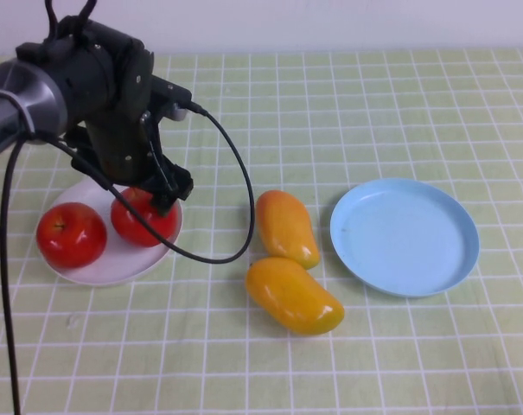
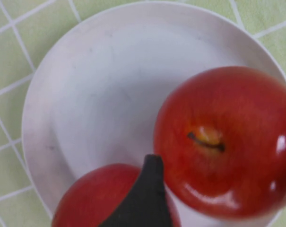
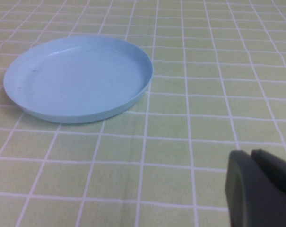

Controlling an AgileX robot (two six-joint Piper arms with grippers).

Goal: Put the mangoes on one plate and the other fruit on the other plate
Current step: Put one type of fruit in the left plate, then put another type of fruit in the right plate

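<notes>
Fruit and two plates sit on a green checked tablecloth, and the white plate serves as the landmark. Two red apples rest on it: one apple near the edge farthest from the blue plate, the other apple on the side facing the mangoes.

Seen from the high camera, the left gripper hangs directly over that second apple, its dark body hiding the fruit's top, so the jaws cannot be judged from there. The left wrist camera fills the gap: looking straight down into the white plate, it shows one black fingertip between the two apples with the lower apple behind it. The finger stands clear of the apple with the visible stem; the jaws are spread wide and grip nothing.

Two mangoes lie on the cloth between the white plate and the light blue plate. The farther mango has its long axis running roughly away from the robot, tilted slightly. The nearer mango lies diagonally, its narrower end pointing toward the near edge below the blue plate. The two almost touch.

Only the right wrist camera shows the right gripper, closed with nothing in it, low over the cloth on the near side of the blue plate, well away from the white plate.
</notes>
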